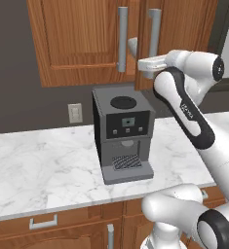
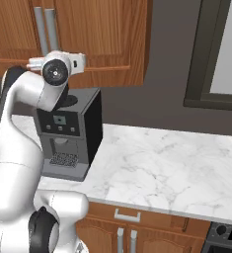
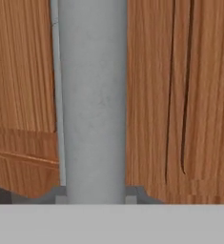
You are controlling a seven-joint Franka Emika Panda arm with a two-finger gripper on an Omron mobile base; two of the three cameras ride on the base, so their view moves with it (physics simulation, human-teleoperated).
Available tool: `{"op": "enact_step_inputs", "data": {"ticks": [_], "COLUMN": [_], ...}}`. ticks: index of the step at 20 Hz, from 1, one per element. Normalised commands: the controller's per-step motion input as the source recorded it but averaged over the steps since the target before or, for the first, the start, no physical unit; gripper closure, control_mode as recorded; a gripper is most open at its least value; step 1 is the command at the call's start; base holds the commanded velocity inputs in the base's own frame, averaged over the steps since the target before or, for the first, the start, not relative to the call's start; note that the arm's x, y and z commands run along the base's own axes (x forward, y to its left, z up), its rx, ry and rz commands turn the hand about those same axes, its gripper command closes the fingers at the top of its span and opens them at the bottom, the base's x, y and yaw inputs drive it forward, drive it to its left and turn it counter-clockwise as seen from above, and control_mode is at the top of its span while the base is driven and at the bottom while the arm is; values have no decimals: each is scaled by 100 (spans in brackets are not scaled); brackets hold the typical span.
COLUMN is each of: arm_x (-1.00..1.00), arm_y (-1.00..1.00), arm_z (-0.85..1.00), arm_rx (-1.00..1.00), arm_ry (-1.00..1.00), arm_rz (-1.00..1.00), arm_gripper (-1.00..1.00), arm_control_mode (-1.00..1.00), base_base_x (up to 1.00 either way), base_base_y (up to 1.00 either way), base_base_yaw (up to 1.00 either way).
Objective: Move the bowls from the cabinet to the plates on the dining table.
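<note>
Fingers (image 3: 95, 199): you see them set either side of a grey bar handle (image 3: 93, 100) on the cabinet (image 1: 82, 39) door, above the coffee machine (image 1: 122, 133); grip state cannot be told.

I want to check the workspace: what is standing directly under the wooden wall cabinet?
Under the cabinet a grey coffee machine stands on the marble counter, with a wall outlet beside it. The closed left door hides part of what is inside the cabinet.
</note>
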Motion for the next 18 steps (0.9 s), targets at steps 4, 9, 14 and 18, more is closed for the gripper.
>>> {"op": "enact_step_inputs", "data": {"ticks": [4,9,14,18], "arm_x": [-41,-46,-48,-49], "arm_y": [-31,-34,-35,-39], "arm_z": [1,1,0,0], "arm_rx": [5,8,10,10], "arm_ry": [-1,2,4,4], "arm_rz": [11,7,6,4], "arm_gripper": [100,100,100,100], "arm_control_mode": [-100,-100,-100,-100], "base_base_x": [0,0,0,0], "base_base_y": [0,0,0,0], "base_base_yaw": [0,0,0,0]}}
